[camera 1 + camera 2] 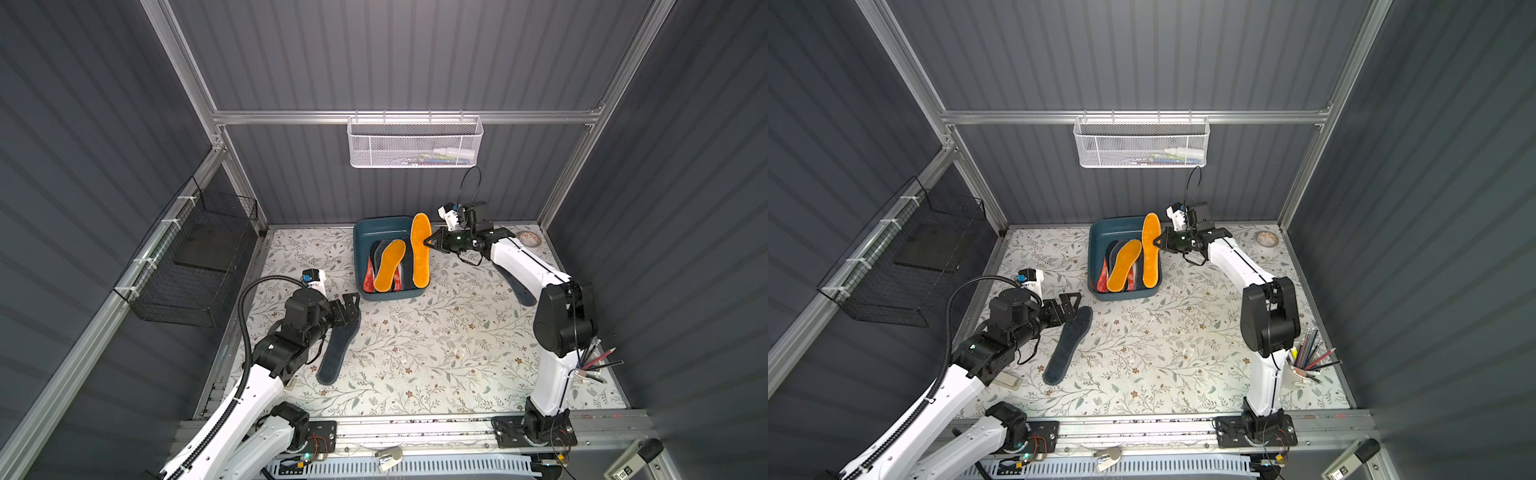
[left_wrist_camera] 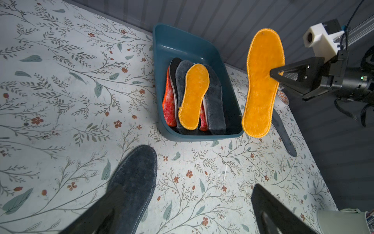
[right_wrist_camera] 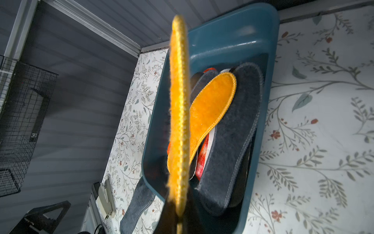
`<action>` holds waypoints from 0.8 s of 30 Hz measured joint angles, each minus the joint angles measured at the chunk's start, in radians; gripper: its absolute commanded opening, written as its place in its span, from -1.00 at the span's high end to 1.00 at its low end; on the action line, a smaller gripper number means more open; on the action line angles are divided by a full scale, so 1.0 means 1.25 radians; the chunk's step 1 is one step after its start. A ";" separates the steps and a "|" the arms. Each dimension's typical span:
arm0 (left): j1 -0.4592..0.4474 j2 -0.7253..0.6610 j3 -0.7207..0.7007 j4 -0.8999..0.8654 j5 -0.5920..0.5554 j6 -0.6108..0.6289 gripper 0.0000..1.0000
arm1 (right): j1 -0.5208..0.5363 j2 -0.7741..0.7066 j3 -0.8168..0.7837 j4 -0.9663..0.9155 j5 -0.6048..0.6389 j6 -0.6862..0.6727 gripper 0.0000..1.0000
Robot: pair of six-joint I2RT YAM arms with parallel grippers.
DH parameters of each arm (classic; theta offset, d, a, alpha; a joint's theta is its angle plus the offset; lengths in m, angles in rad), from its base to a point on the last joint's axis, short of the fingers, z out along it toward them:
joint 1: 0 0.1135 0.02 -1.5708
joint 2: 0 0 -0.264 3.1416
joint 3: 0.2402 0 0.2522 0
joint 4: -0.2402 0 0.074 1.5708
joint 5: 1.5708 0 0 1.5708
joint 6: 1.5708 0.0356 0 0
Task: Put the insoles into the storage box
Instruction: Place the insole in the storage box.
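The orange insole point(image 1: 420, 249) hangs over the storage box's point(image 1: 376, 228) right wall, with its long axis along the box. We find the right fingers point(image 1: 429, 242) clenched on its outer edge, so we judge the drop point lies inward. The left fingers point(image 1: 1068, 305), released, hover by a grey insole point(image 1: 338, 349) on the worktop point(image 1: 436, 353).

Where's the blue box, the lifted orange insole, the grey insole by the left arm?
blue box point(image 1: 377, 230): in a top view, bare far end.
lifted orange insole point(image 2: 261, 85): left wrist view, upper right.
grey insole point(image 1: 1069, 345): in a top view, middle.

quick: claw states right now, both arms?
left claw: open, empty, by the dark grey insole.
right claw: closed on the orange insole, held in the air.
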 measured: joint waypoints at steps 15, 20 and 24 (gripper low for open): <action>0.000 -0.001 0.000 -0.019 -0.015 0.000 -0.99 | 0.005 0.208 0.194 -0.088 -0.025 -0.022 1.00; 0.000 0.011 0.000 -0.019 -0.017 0.000 -0.99 | 0.020 0.233 0.207 -0.093 -0.031 -0.021 1.00; 0.000 0.015 0.000 -0.019 -0.017 0.000 -0.99 | 0.032 0.254 0.230 -0.093 -0.030 -0.022 1.00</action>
